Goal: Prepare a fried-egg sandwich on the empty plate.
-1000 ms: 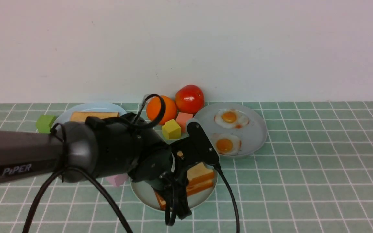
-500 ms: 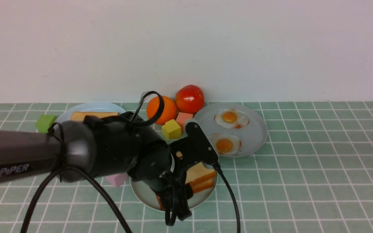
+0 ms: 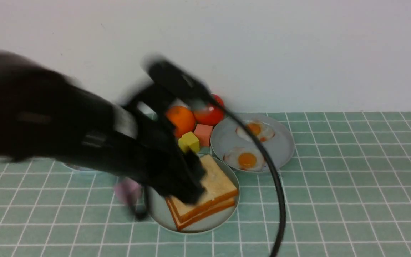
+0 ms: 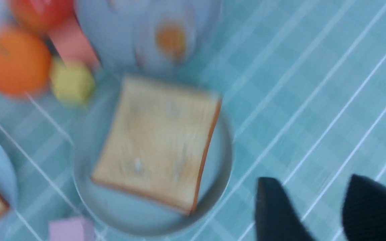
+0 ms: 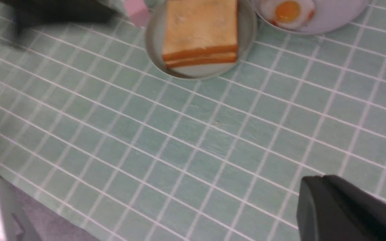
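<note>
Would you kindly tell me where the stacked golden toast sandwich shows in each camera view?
Front view: stacked golden toast sandwich, centre, on the pale mint-green round plate.
Left wrist view: sandwich beside the yellow cube.
Right wrist view: sandwich on the plate.
Shared landmark: neighbouring fried egg.

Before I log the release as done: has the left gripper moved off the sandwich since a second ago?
Yes. The left gripper has lifted up and leftward, off the sandwich on the mint-green plate.
</note>
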